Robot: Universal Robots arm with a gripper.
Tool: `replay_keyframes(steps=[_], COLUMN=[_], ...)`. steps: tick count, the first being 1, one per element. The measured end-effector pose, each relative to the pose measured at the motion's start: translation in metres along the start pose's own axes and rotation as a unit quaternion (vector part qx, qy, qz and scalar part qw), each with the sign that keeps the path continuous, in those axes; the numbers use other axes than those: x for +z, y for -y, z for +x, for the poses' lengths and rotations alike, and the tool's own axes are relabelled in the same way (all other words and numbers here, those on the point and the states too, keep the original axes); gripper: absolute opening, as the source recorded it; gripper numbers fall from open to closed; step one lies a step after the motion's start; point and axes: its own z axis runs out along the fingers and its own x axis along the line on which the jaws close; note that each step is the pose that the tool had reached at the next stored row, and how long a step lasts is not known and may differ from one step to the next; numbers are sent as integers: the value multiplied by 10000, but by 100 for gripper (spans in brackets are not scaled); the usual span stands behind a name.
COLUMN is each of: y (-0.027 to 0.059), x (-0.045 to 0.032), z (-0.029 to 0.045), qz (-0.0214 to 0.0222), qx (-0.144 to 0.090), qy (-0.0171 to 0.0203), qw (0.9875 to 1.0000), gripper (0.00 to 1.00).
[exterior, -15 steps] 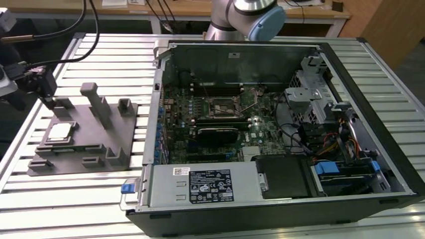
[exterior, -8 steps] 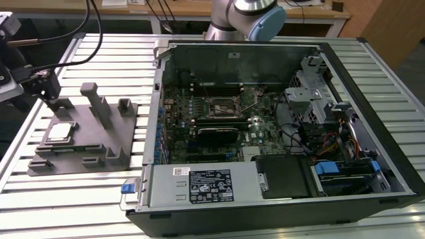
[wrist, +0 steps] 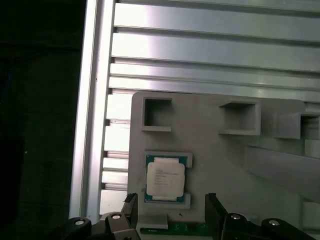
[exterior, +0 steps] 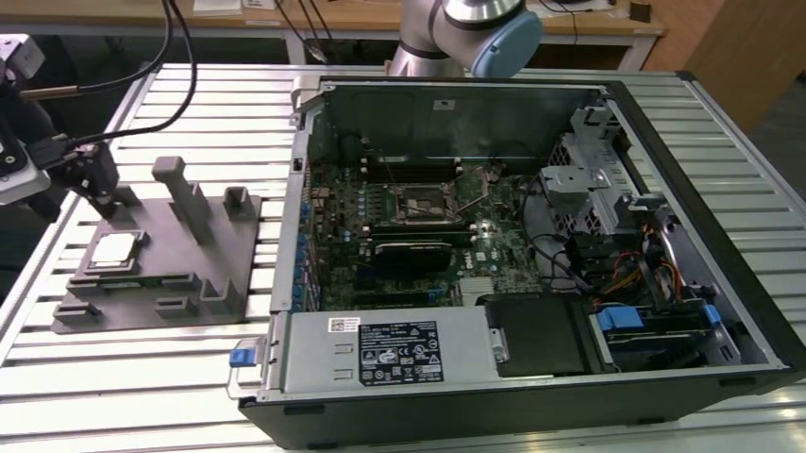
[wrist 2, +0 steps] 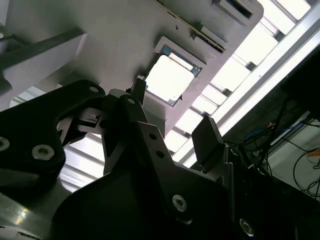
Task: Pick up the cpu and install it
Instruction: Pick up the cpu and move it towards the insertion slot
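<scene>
The cpu (exterior: 113, 250) is a small silvery square lying flat in a recess of the grey tray (exterior: 151, 283), at the exterior view's left. My gripper (exterior: 108, 189) hangs just above the tray, a little beyond the chip. In the first wrist view the cpu (wrist: 165, 177) sits close ahead of the gripper (wrist: 171, 201), whose two dark fingers stand apart with nothing between them. The second wrist view shows the cpu (wrist 2: 170, 77) as a bright square past the open gripper (wrist 2: 172, 112). The dark square socket (exterior: 422, 200) lies on the motherboard inside the open computer case.
The tray carries upright posts (exterior: 187, 193) close to the gripper. The open computer case (exterior: 655, 123) takes up the middle and the exterior view's right, with a drive cage, cables and power supply (exterior: 377, 354). Everything rests on a slatted metal table (exterior: 126, 396). Cables (exterior: 176, 57) hang above the tray.
</scene>
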Motion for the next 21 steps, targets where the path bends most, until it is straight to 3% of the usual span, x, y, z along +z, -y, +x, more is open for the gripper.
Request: replay_keyframes(steps=[21], y=[19], x=[259], z=[-24], qz=[0], qx=[-21], qy=[-1], qw=[10000], gripper=[64])
